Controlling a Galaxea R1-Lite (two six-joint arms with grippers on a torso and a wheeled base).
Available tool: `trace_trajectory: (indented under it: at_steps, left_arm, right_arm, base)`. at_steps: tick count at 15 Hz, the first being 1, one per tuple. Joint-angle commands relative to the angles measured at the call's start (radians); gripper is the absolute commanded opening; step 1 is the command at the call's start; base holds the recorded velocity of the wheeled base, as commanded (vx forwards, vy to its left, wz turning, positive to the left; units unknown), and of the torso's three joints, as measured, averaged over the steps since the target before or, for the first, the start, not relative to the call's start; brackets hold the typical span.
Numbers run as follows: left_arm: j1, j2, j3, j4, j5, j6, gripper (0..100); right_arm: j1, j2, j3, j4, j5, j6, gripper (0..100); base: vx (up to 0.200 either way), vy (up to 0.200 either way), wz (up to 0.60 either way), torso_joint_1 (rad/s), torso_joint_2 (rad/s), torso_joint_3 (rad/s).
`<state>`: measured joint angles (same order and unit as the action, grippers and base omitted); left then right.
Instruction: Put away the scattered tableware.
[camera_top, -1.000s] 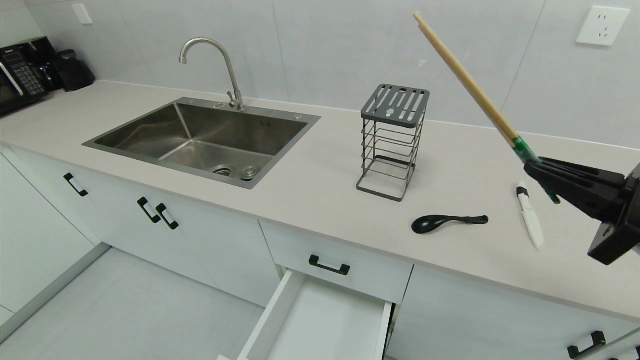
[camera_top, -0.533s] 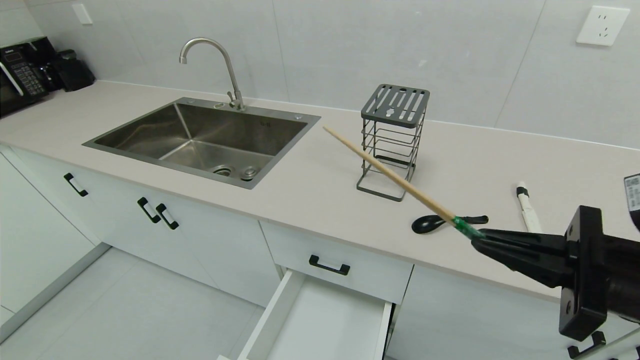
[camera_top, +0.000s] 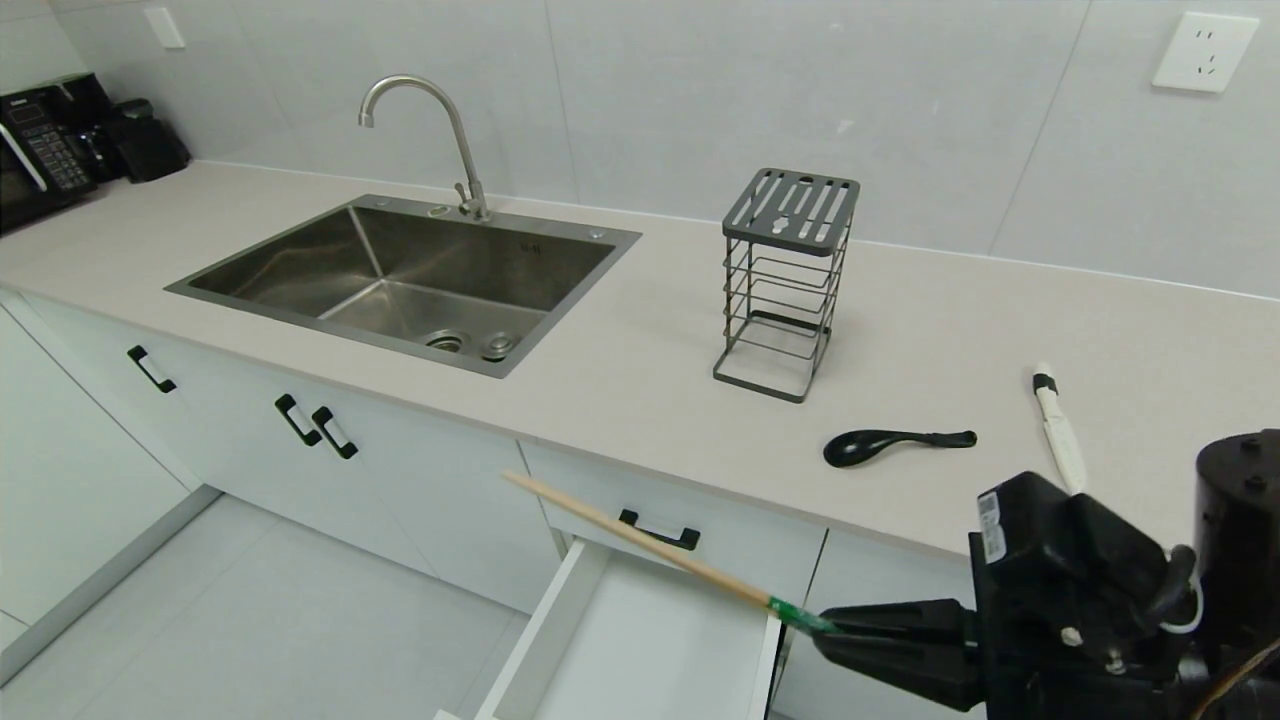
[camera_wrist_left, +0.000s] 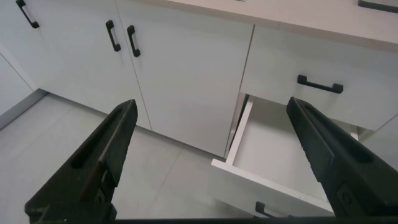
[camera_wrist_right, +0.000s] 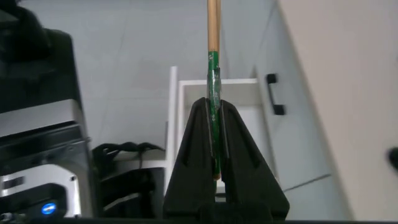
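A pair of light wooden chopsticks (camera_top: 640, 539) w/ green-taped ends sits clamped in your closed right gripper (camera_top: 830, 622), long axis pointing left over the open white drawer (camera_top: 650, 660) just below; left gripper (camera_wrist_left: 210, 104) gapes empty.

The right hand (camera_top: 826, 628) is matte black, with two long flat fingers (camera_top: 880, 640) that taper into a narrow wedge. Behind it sits a blocky black wrist housing (camera_top: 1060, 560) with angular faces. It has a small white printed label (camera_top: 990, 527) on one corner and small silver screws (camera_top: 1070, 634) on its side. A thin white cable (camera_top: 1187, 600) loops between the housing and a smooth black cylindrical joint (camera_top: 1240, 500). The left hand (camera_wrist_left: 211, 109) is the same matte black, with two broad, flat-sided fingers (camera_wrist_left: 106, 155) narrowing to blunt tips.
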<state>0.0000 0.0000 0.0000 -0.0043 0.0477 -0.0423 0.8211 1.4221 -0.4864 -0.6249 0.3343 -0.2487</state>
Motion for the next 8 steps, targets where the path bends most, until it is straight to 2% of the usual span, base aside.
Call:
trace_trajectory:
  at_steps: [1, 8]
  left_arm:
    - [0.000, 0.000, 0.000, 0.000, 0.001, -0.001, 100]
    - [0.000, 0.000, 0.000, 0.000, 0.001, -0.001, 100]
  right_arm:
    - [0.035, 0.061, 0.006, -0.003, 0.000, -0.001, 0]
    - [0.041, 0.110, 0.032, -0.012, 0.000, -0.020, 0]
  base:
    - [0.000, 0.000, 0.00, 0.000, 0.00, 0.000]
    - [0.000, 0.000, 0.00, 0.000, 0.00, 0.000]
